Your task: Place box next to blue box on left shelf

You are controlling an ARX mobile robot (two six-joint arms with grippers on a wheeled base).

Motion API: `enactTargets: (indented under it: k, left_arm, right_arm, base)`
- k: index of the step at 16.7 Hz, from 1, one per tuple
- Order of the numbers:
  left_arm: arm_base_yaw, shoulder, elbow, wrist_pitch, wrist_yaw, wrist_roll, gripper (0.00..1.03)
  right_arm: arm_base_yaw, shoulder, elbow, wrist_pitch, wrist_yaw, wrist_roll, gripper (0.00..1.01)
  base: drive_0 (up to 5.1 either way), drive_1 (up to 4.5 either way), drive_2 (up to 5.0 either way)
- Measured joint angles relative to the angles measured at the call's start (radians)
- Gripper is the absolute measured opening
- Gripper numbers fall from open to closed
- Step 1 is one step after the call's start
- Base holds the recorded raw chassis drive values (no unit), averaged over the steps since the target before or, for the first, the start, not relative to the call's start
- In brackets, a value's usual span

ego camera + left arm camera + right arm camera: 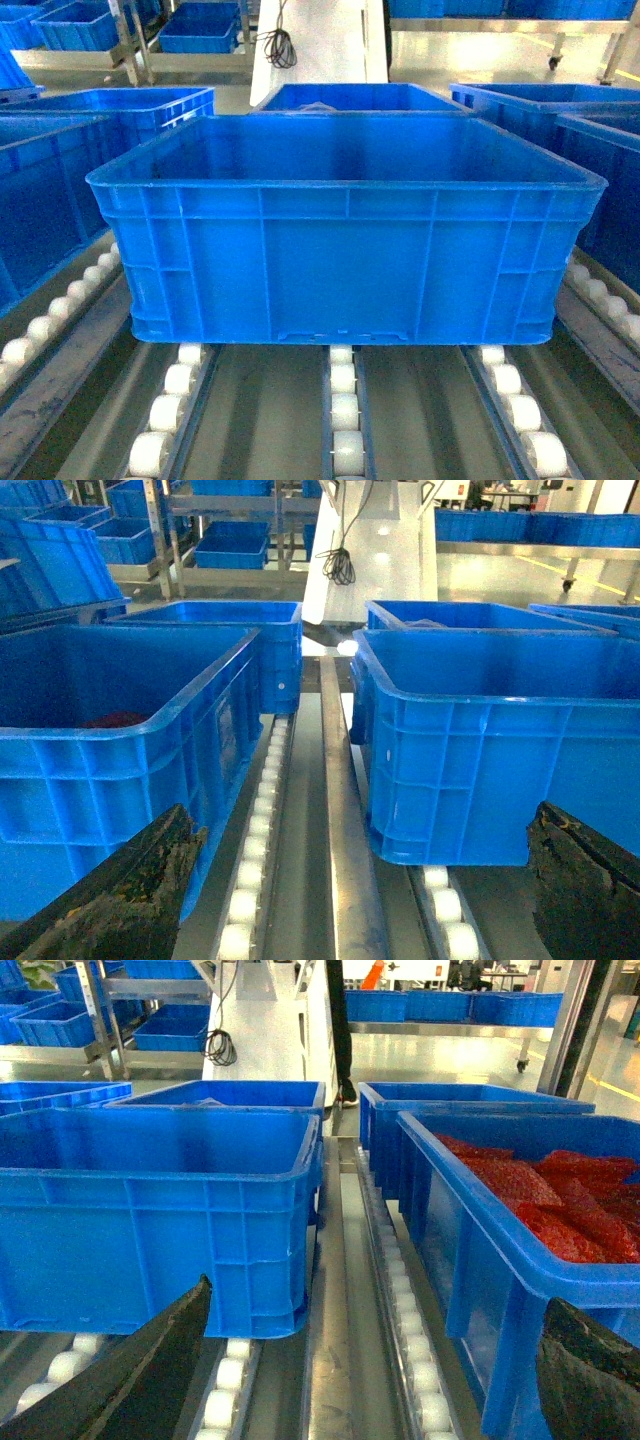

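Facing rollers: lanes of white rollers (343, 400) in steel tracks run away from the head camera, three lanes showing under the near crate.
Left gripper (350, 900): spread wide; its dark, worn fingers (130, 890) stand at the two lower corners of the left wrist view, nothing between them, touching nothing.
Right gripper (360, 1380): likewise spread, dark fingers (130, 1380) at both lower corners of the right wrist view, holding nothing.
Box (345, 225): bright blue, ribbed walls, thick rim, a plain, straight bottom edge; it sits square on the rollers of the left shelf (250, 400), in the middle lane, and looks empty from the head view.
Left neighbour (110, 750): another blue crate on the lane to the box's left, just beside it with a steel rail between them; something dark red lies low inside.
Right neighbour (520, 1230): a blue crate on the lane to the box's right, close alongside, filled with red bagged goods (560, 1195).
Behind: more blue crates (350, 97) stand in a row past the box on the same rollers.
Far back: a white column with a coiled black cable (280, 45), and further racks bearing blue crates.
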Motion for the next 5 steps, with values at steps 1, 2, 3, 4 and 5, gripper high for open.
enactTargets:
  k: [1,2,3,4,5]
  left_arm:
    - [0.0,0.0,0.0,0.0,0.0,0.0,0.98]
    - [0.0,0.0,0.0,0.0,0.0,0.0,0.98]
    - [0.0,0.0,0.0,0.0,0.0,0.0,0.98]
    - [0.0,0.0,0.0,0.0,0.0,0.0,0.98]
    - [0.0,0.0,0.0,0.0,0.0,0.0,0.98]
  right_arm:
    - [0.0,0.0,0.0,0.0,0.0,0.0,0.98]
    - [0.0,0.0,0.0,0.0,0.0,0.0,0.98]
    - [0.0,0.0,0.0,0.0,0.0,0.0,0.98]
    - [0.0,0.0,0.0,0.0,0.0,0.0,0.98]
    - [0.0,0.0,0.0,0.0,0.0,0.0,0.98]
  base:
    - [0.0,0.0,0.0]
    - [0.0,0.0,0.0]
    - [0.0,0.0,0.0]
    - [0.0,0.0,0.0]
    - [0.0,0.0,0.0]
